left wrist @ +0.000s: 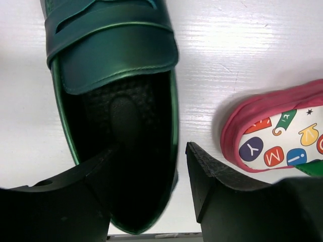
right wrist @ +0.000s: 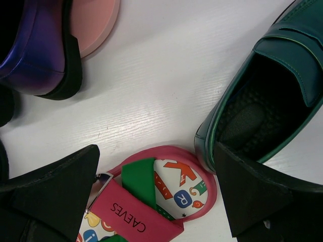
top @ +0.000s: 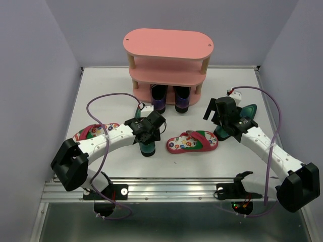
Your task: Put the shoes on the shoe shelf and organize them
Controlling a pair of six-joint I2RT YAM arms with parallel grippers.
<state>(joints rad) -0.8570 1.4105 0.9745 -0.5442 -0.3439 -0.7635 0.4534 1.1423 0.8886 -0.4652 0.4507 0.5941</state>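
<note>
The pink three-tier shoe shelf point(top: 168, 44) stands at the back. Two purple loafers point(top: 159, 99) point(top: 182, 99) sit on its bottom board. My left gripper point(top: 150, 137) is open and straddles the side wall near the heel of a dark-green loafer point(left wrist: 113, 60): one finger is inside its opening, the other outside over the table. My right gripper point(top: 216, 118) is open above the toe of a red flip-flop point(right wrist: 156, 201), next to the second green loafer point(right wrist: 267, 106). Another flip-flop point(top: 89, 133) lies partly under my left arm.
The shelf's upper two boards hold nothing. The middle flip-flop point(left wrist: 282, 136) lies just right of the left loafer. A purple loafer point(right wrist: 35, 45) and the shelf's bottom board point(right wrist: 96, 20) show at the right wrist view's top left. Grey walls enclose the white table point(top: 101, 91).
</note>
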